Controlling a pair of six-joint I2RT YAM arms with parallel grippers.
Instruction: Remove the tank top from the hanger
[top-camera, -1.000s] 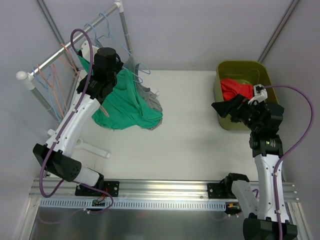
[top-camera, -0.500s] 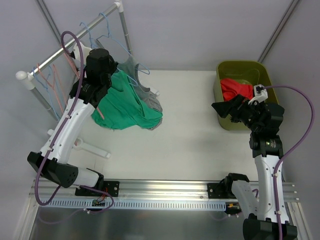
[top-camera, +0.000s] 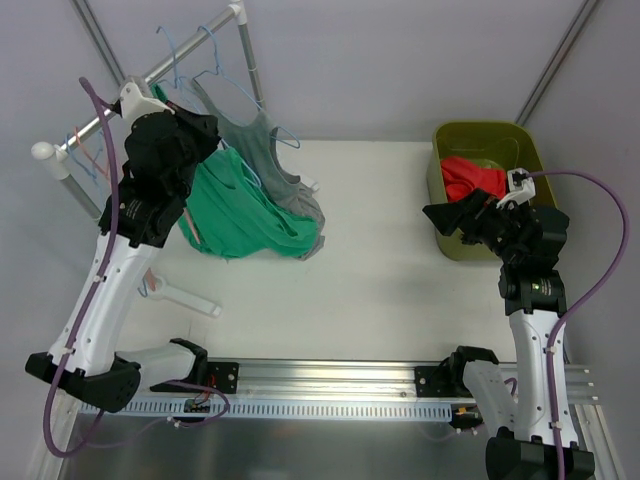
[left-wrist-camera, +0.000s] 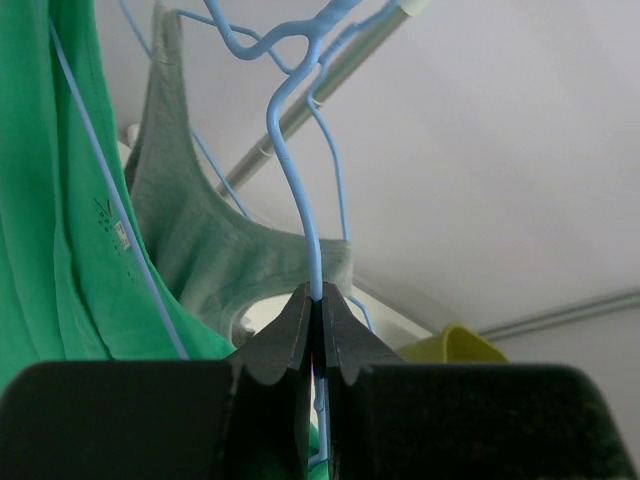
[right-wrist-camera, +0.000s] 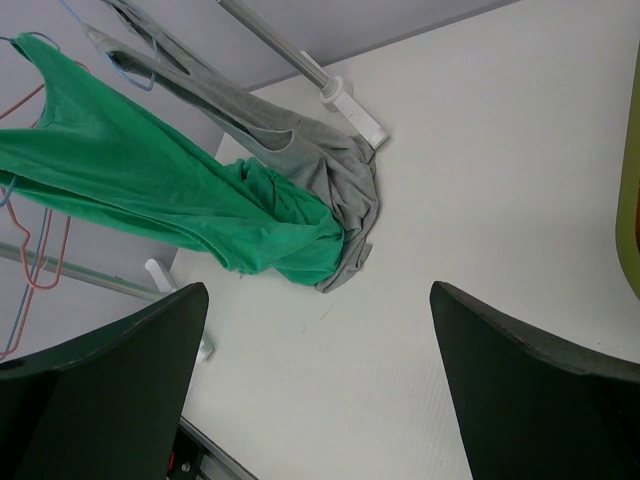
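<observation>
My left pincer (left-wrist-camera: 315, 300) is clamped tight on the thin wire of a blue hanger (left-wrist-camera: 312, 255). Its two dark fingers (left-wrist-camera: 280, 340) are pressed together, and in the left wrist view the wire rises from between them toward 12 o'clock. The hanger's hook curls over at the top of that view, close to the metal rail (top-camera: 150, 85).

At 9 o'clock from the grip hangs the green tank top (left-wrist-camera: 55, 250), with one strand of blue wire slanting across its cloth. I cannot tell from these views whether its straps sit on the wire I am holding. Behind it, toward 11 o'clock, the grey tank top (left-wrist-camera: 200, 250) droops by its straps.

Seen from above, the left arm is raised to the rail at 10 o'clock of the table (top-camera: 380, 260). The green garment spreads down from the rail, and its lower end is bunched on the table. It touches the grey one, which lies on its 2 o'clock side with its hem also crumpled on the table.

My right pincer (right-wrist-camera: 320, 380) is spread wide with nothing between its fingers. It hovers at 3 o'clock in the top view, at the near-left rim of an olive bin (top-camera: 528, 140) that holds a red cloth (top-camera: 470, 178). It is well apart from both tank tops.
</observation>
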